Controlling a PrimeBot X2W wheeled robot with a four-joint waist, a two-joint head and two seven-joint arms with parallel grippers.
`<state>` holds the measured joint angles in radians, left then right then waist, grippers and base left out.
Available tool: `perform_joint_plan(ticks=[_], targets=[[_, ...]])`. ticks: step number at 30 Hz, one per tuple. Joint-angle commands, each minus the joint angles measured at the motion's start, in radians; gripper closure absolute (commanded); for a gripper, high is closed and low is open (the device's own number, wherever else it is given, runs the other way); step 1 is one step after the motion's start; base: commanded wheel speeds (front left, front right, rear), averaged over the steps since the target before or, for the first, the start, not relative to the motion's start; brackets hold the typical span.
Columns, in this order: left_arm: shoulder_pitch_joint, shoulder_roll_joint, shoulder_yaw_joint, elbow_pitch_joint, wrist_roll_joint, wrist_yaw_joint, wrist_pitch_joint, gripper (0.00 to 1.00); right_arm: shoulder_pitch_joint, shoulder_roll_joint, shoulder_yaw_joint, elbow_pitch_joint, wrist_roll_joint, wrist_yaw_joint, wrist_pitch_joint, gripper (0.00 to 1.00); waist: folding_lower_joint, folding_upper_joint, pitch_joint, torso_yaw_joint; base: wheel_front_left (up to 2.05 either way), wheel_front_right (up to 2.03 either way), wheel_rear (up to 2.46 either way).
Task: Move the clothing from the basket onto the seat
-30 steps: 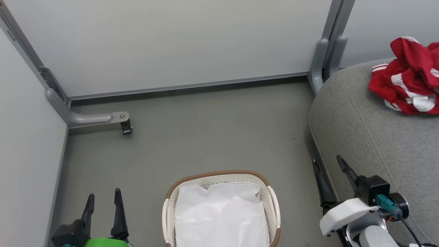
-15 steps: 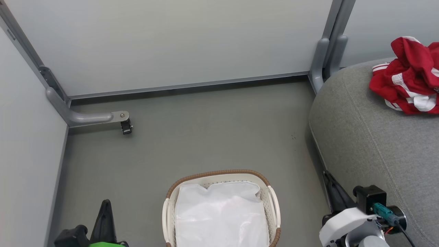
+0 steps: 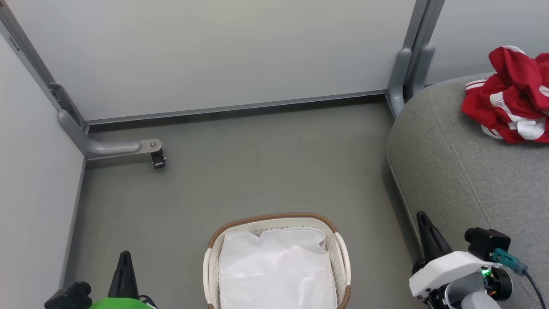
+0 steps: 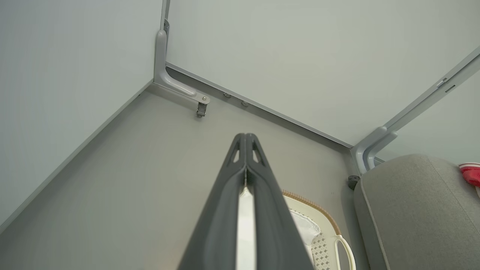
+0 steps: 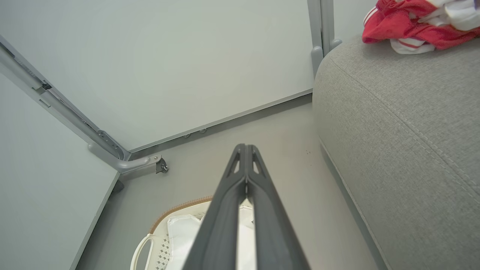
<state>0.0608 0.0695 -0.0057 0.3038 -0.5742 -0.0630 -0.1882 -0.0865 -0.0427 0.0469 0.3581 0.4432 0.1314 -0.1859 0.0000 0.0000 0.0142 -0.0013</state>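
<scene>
The basket (image 3: 274, 218) sits on the floor (image 3: 257, 171) at bottom centre, a cloth (image 3: 274, 270) lying in it. The seat (image 3: 463, 180) stands at the right of the frame, a garment (image 3: 510, 101) on it at upper right. The left claw (image 3: 125, 257) is at lower left; the right claw (image 3: 422, 218) is between basket and seat.

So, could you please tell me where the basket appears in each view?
Head view: the basket is at bottom centre.
Left wrist view: basket at lower right.
Right wrist view: basket at bottom, left of centre.
Shared landmark: the seat, right of it everywhere.
</scene>
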Motion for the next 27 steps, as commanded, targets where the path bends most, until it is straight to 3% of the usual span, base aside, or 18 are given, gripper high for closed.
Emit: perform_joint_plan(ticks=[1,27], targets=[[-0.035,-0.001,0.007,-0.016,-0.039,-0.008,0.009,1.0,-0.015,-0.003,-0.008,-0.022,0.043,0.0,0.009,1.0,0.0,0.0,0.0,0.0,0.0,0.0,0.0],[-0.084,-0.007,0.045,-0.033,-0.376,-0.028,0.108,1.0,-0.019,-0.005,-0.061,-0.055,0.423,0.0,0.108,1.0,0.0,0.0,-0.003,0.0,0.0,0.0,0.0]])
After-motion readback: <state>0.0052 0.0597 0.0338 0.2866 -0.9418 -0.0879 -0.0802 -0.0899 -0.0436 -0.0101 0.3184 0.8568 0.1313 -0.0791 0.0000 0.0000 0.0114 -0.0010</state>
